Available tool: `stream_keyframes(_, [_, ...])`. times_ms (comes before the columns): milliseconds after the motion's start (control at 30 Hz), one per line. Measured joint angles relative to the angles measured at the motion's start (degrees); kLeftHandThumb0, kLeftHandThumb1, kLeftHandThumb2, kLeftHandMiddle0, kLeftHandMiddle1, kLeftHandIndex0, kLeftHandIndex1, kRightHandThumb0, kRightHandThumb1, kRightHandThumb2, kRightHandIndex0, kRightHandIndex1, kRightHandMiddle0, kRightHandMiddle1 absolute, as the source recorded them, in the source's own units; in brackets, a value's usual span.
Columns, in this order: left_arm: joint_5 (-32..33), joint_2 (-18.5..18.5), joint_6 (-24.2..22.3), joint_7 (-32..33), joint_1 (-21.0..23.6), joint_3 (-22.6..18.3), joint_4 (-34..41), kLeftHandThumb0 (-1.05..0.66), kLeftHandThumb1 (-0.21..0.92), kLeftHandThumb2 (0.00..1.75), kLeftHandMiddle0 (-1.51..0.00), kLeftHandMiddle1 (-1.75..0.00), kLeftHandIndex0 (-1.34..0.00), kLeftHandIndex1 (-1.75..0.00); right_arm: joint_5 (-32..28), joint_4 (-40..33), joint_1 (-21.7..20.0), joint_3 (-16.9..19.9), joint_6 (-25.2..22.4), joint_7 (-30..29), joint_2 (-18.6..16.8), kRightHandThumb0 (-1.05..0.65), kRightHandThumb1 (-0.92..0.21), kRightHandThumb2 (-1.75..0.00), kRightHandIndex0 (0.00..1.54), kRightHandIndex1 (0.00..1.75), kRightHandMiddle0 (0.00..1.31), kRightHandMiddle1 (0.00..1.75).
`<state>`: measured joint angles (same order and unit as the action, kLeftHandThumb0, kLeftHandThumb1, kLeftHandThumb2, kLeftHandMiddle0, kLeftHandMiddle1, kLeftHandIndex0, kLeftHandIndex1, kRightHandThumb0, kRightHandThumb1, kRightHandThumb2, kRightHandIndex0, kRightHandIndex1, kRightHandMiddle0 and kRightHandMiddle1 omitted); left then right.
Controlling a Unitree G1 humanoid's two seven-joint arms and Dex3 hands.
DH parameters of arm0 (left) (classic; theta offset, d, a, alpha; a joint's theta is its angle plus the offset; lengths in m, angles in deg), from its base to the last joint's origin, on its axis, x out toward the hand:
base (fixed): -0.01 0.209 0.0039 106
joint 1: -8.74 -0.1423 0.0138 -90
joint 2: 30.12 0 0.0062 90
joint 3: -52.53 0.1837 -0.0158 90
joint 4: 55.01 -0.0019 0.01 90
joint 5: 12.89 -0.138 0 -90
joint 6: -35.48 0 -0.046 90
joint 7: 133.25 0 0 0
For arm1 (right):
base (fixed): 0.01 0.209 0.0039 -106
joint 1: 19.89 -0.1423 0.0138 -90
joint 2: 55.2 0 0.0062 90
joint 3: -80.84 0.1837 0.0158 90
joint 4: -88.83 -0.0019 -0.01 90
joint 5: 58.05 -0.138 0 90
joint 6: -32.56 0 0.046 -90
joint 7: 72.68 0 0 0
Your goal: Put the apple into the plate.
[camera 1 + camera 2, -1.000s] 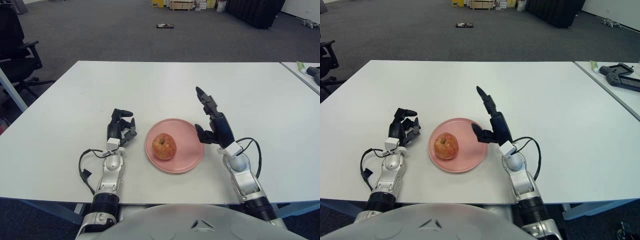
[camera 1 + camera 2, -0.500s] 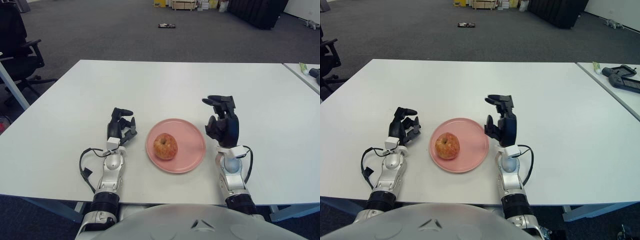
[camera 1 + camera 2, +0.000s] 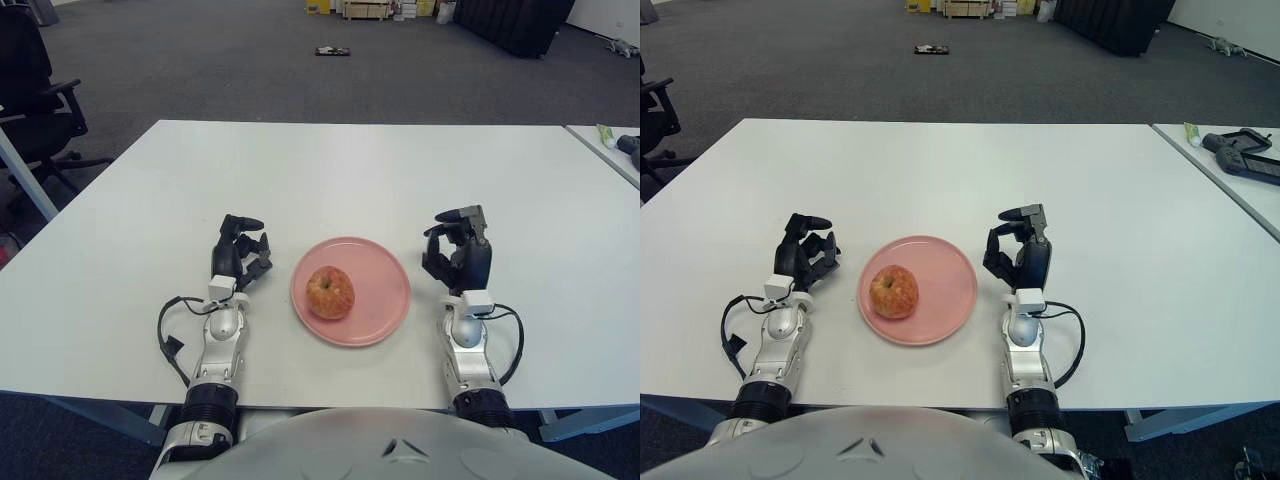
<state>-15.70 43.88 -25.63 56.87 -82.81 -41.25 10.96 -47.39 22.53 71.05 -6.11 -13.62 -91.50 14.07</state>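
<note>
One apple (image 3: pixel 329 292) sits on the left part of the pink plate (image 3: pixel 383 300), on the white worktop (image 3: pixel 330 170). Left hand (image 3: pixel 240 255) shows just left of the plate, fingers curled, holding nothing. Right hand (image 3: pixel 459 255) just right of the plate, fingers curled, also empty.

White surface (image 3: pixel 940 170) fills view; pink plate (image 3: pixel 945 300) near front edge, apple (image 3: pixel 894 292) sitting inside it, left of plate's centre; left hand (image 3: pixel 804 262) just left of plate, fingers (image 3: pixel 812 222) curled, holding nothing; right hand (image 3: pixel 1021 255) just right of plate, fingers curled, empty; second table at far right with dark device (image 3: pixel 1244 155); grey carpet floor beyond.
</note>
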Motion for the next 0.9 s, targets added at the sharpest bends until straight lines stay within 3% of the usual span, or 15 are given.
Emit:
stream_keyframes(233, [-0.22, -0.08, -0.17, 0.03, 0.0, 0.08, 0.11, -0.39, 0.65, 0.9, -0.62, -1.75, -0.36, -1.75, -1.02, 6.63, -4.26, 0.89, -0.61, 0.16, 1.39, -0.39, -0.67, -0.87, 0.64, 1.68, 0.35, 1.75])
stream_keyframes(900, [-0.46, -0.18, -0.17, 0.04, -0.13, 0.09, -0.02, -0.39, 0.65, 0.9, -0.64, -1.75, -0.36, -1.75, -3.56, 13.51, -7.15, 1.38, -4.67, 2.37, 2.08, -0.39, -0.64, -0.91, 0.62, 1.58, 0.37, 1.75])
